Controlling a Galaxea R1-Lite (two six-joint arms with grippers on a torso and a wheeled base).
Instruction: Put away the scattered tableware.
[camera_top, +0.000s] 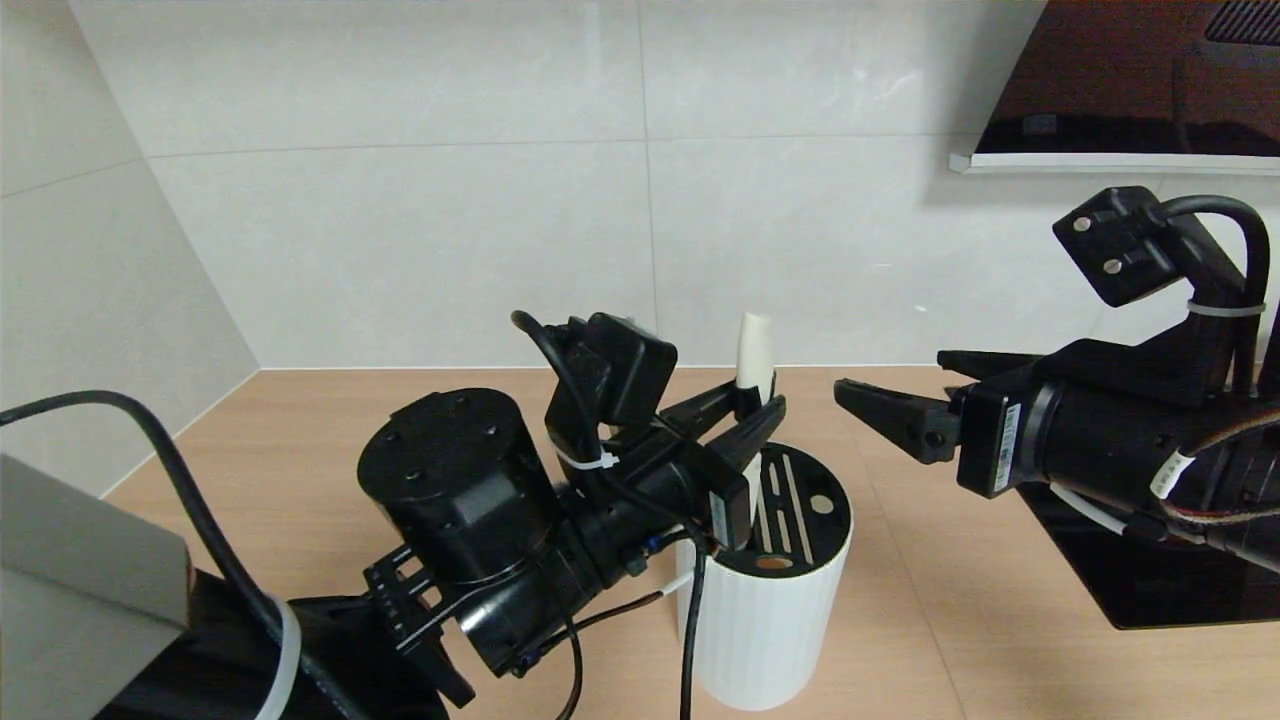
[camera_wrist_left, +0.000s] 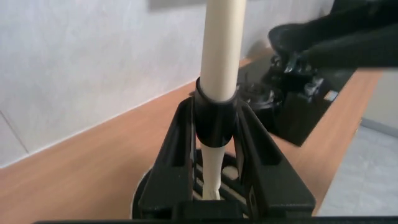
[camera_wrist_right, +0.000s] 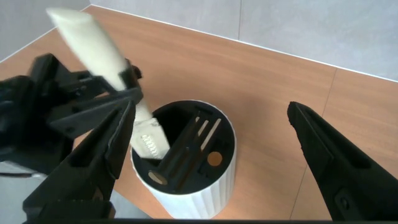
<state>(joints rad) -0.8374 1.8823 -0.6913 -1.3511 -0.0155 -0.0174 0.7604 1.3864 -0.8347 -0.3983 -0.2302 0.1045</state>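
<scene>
Head view: cooktop (camera_top: 1130, 590) beside holder (camera_top: 770, 630) holding utensil (camera_top: 752, 350).

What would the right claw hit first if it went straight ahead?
Probably the cream handle held by the left gripper over the white holder, though depth is unclear and the right gripper might pass beside it.

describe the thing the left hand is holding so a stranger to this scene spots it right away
On the wooden counter stands a white ribbed holder with a black slotted top. The left hand grips a cream-handled utensil nearly upright over it, lower end dipping into the top. It is the only pale stick among black parts.
</scene>
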